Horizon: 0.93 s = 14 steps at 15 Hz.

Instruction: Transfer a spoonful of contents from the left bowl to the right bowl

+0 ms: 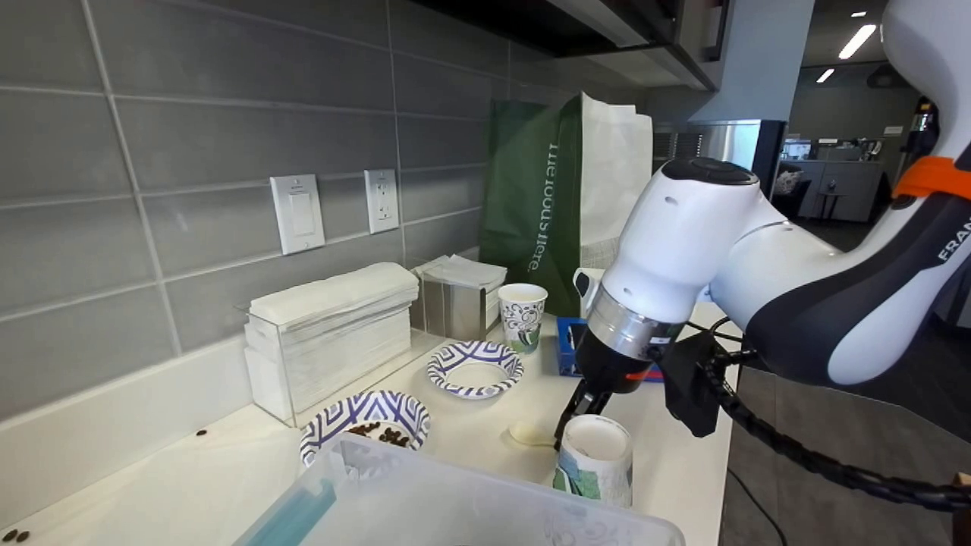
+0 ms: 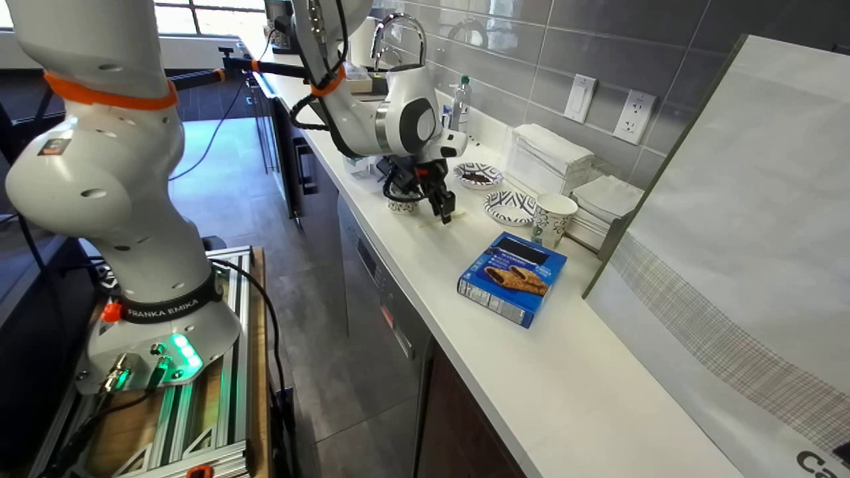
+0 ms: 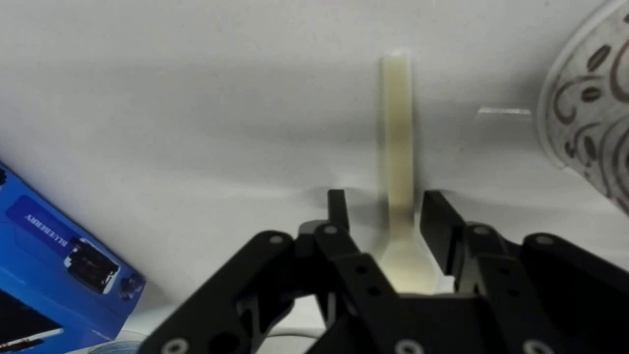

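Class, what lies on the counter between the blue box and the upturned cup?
In the wrist view, a pale spoon, with the open gripper over part of it.

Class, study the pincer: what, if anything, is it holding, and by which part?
Nothing is held: the pincer stands open, straddling the handle of the pale spoon near its scoop end.

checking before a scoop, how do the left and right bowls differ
The left bowl holds dark beans; none show in the right bowl. The right bowl stands nearer the upright cup than the left bowl does. In an exterior view, a bin partly hides the left bowl but not the right bowl. Both are patterned blue-and-white.
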{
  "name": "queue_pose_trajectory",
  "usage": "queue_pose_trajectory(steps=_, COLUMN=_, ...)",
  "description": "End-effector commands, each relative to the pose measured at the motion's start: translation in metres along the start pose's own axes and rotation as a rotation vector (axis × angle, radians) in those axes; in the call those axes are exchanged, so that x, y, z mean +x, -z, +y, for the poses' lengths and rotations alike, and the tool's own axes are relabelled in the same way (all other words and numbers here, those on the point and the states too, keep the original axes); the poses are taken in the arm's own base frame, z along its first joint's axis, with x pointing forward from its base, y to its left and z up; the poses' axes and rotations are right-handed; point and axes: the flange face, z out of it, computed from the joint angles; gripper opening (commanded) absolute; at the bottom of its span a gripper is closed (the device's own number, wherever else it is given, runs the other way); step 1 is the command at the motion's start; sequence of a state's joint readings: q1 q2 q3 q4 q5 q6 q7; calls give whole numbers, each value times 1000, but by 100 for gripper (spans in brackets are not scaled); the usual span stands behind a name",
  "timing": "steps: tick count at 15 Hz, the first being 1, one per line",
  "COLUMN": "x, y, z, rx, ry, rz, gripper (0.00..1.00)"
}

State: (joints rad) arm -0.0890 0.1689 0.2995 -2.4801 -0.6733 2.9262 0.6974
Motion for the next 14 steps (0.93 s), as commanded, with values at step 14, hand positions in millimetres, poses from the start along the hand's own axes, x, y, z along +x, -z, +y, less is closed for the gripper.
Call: queue_pose_trajectory(steps=14, x=3, y=-15, z=5, rx=86, ry=16, rz=91, gripper=30)
